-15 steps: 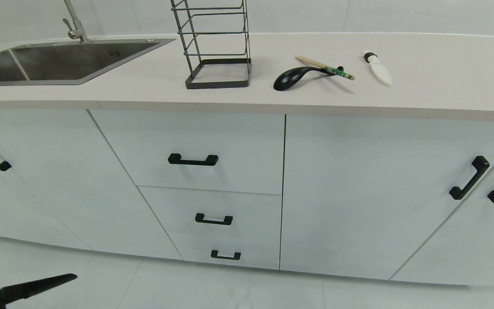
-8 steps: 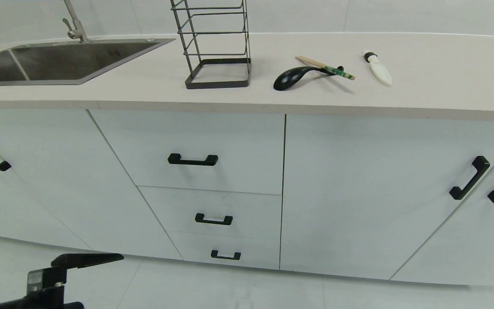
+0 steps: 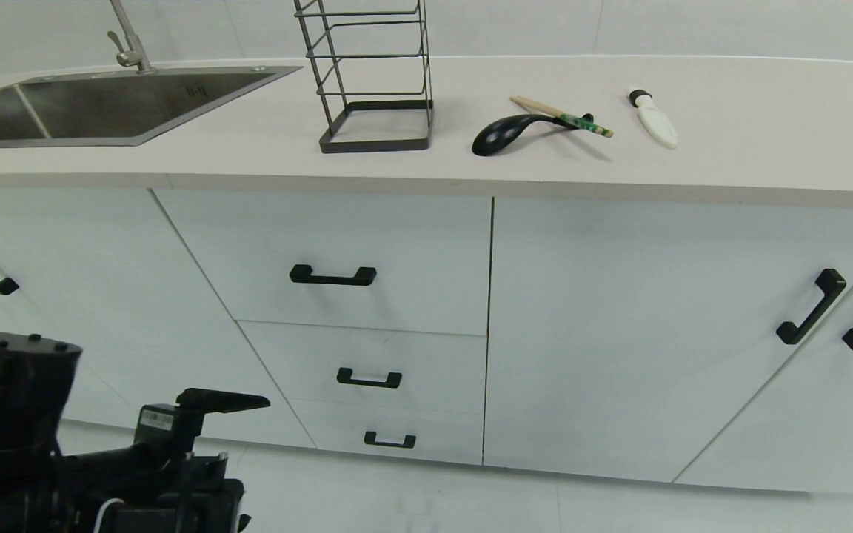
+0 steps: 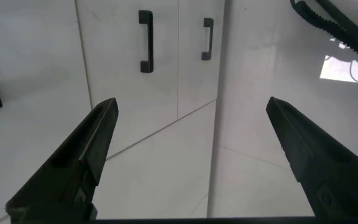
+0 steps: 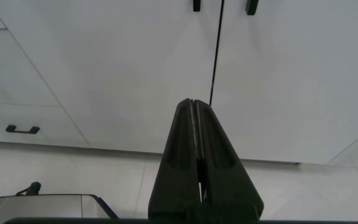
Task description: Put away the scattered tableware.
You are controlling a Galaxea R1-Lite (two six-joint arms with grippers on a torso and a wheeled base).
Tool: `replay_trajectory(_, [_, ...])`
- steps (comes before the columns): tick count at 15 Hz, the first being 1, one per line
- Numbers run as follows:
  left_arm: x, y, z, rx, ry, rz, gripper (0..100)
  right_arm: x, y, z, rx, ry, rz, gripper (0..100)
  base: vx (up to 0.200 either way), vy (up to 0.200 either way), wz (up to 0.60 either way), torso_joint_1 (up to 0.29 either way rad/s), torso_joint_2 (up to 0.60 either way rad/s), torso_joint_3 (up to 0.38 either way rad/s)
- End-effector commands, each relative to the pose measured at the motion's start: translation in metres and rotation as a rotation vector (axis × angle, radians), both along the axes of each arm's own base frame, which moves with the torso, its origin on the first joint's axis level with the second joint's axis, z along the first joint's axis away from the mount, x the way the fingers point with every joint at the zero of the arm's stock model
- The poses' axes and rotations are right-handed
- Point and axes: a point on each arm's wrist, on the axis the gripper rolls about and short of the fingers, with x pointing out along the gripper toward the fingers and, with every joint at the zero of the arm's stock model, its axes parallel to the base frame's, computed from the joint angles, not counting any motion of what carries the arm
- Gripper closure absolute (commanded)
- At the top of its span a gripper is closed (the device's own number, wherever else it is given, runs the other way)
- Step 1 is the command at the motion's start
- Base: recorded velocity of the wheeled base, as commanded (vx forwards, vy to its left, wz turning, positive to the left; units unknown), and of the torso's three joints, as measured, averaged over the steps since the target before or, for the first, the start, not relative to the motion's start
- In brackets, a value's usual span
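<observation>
While your left gripper (image 4: 191, 107) is hanging in front of the cabinet doors (image 4: 160, 56), well above the floor, its fingers are sitting wide apart with nothing between them. Your right gripper (image 5: 192, 104) is pointing at the cabinet fronts too, fingers pressing flat together and holding nothing.

All the tableware is lying up on the counter (image 3: 767, 159). The black spoon (image 3: 502, 135) is sitting near the front edge, about midway along it, beside the wire rack (image 3: 376, 141). The chopsticks (image 3: 561, 116) are lying across the spoon's handle end, touching it. The white knife (image 3: 654, 124) is resting near them toward the counter's right end, not touching. The sink (image 3: 101, 104) is taking up the counter's left end.
</observation>
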Motion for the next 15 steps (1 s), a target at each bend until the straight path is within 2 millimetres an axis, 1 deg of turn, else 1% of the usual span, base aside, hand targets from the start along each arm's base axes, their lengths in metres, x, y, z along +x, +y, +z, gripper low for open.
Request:
replay_trajectory(1, [0.017,-0.013,-0.012,0.025,0.055,-0.032,0,0.000,0.000,0.000,0.000,-0.001,0.000,100,0.000,0.000,0.00,0.000,0.00,0.000])
replay_trajectory(2, [0.032,-0.027,-0.026,0.046,0.121,-0.074,0,0.000,0.000,0.000,0.000,-0.001,0.000,100,0.000,0.000,0.00,0.000,0.00,0.000])
replay_trajectory(3, [0.033,-0.027,-0.029,0.049,0.138,-0.075,0,0.000,0.000,0.000,0.000,-0.001,0.000,100,0.000,0.000,0.00,0.000,0.00,0.000])
replay_trajectory(7, [0.043,-0.031,-0.034,0.024,0.182,-0.037,0,0.000,0.000,0.000,0.000,-0.001,0.000,100,0.000,0.000,0.00,0.000,0.00,0.000])
replay_trajectory(9, [0.056,-0.037,-0.034,0.021,0.182,-0.035,0,0.000,0.000,0.000,0.000,-0.001,0.000,100,0.000,0.000,0.00,0.000,0.00,0.000])
replay_trajectory(12, [0.070,-0.044,-0.030,0.003,0.176,-0.047,0,0.000,0.000,0.000,0.000,-0.001,0.000,100,0.000,0.000,0.00,0.000,0.00,0.000])
replay_trajectory(14, [0.070,-0.044,-0.032,-0.012,0.195,-0.031,0,0.000,0.000,0.000,0.000,-0.001,0.000,100,0.000,0.000,0.00,0.000,0.00,0.000])
replay_trajectory(15, [0.069,-0.047,-0.037,-0.045,0.242,0.001,0,0.000,0.000,0.000,0.000,-0.001,0.000,100,0.000,0.000,0.00,0.000,0.00,0.000])
